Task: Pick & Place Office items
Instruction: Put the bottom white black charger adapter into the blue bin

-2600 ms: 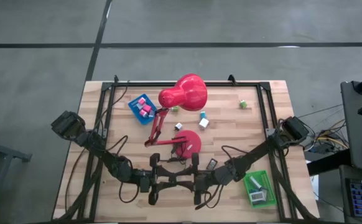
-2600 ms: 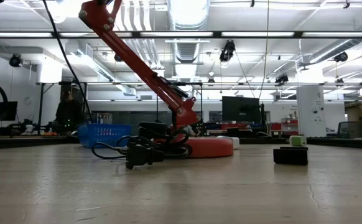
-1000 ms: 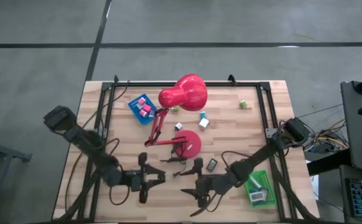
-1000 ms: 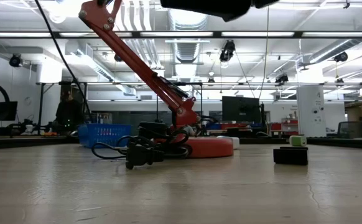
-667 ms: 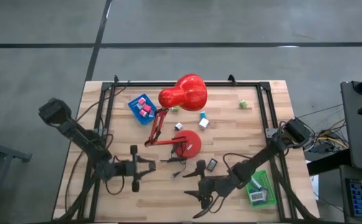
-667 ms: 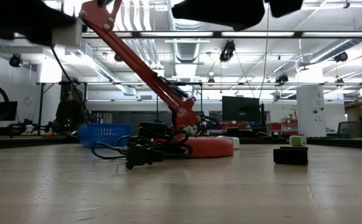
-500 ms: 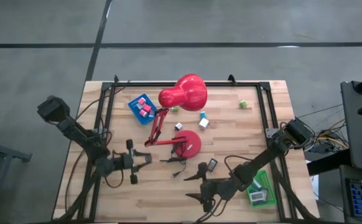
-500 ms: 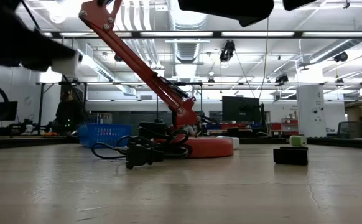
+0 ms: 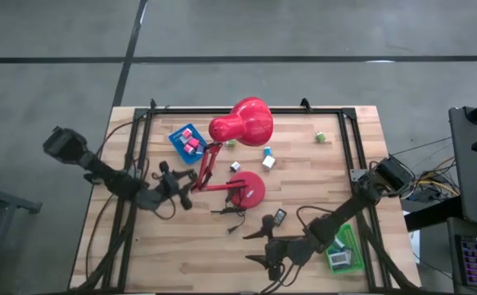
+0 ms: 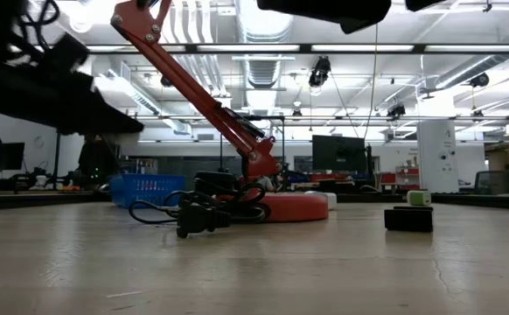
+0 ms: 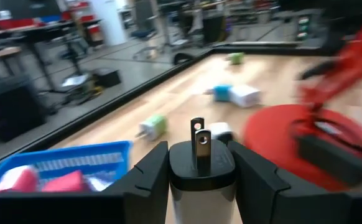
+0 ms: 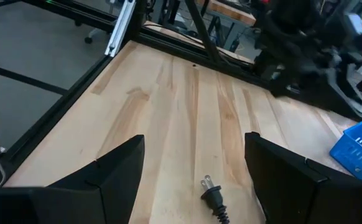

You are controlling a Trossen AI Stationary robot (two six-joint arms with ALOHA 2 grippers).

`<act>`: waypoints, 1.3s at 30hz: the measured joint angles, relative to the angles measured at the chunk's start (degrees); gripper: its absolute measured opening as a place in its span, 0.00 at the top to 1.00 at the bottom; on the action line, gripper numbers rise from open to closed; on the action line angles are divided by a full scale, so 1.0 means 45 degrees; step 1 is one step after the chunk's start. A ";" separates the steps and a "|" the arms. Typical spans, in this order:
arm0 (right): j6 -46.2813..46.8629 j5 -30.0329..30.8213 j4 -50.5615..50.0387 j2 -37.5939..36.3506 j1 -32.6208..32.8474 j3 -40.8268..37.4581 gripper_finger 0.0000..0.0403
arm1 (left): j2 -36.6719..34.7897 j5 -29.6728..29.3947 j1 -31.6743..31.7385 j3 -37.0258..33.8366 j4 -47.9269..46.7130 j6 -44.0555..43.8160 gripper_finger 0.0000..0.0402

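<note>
The left hand (image 9: 171,182), gripping a small white two-pronged plug adapter (image 11: 201,163), has been moving toward the blue flat plastic tray (image 9: 186,141), while the open right hand (image 9: 265,246) is waiting over the desk.

Open wood along the table's (image 9: 140,262) front-left corner; centre blocked by red lamp (image 9: 240,131) and its cord (image 9: 232,220).

Left arm: reaches in from the left edge of the tabletop, wrist turned toward its centre.
Left claw (image 9: 175,187): over the left half, fingers (image 11: 145,176) clamped on a plug adapter (image 11: 201,167).
Right arm: stretches from the right edge toward the near middle.
Right claw (image 9: 261,247): fingers spread wide, gripping nothing.
</note>
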 joint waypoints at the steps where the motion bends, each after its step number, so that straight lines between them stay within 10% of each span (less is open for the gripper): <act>1: -0.0033 0.0008 -0.0008 -0.0013 0.0043 -0.0002 0.34 | 0.0000 0.0052 0.0371 0.0000 -0.0020 0.0000 0.67; 13: -0.0283 0.0348 -0.0003 -0.0080 0.0393 -0.0001 0.35 | -0.0287 0.0528 0.4027 0.0010 -0.0013 0.1275 0.67; 39: -0.0195 0.0634 0.0031 -0.0080 0.0649 0.0059 0.35 | -0.0301 0.6195 0.9956 0.0032 -0.1447 -0.0211 0.67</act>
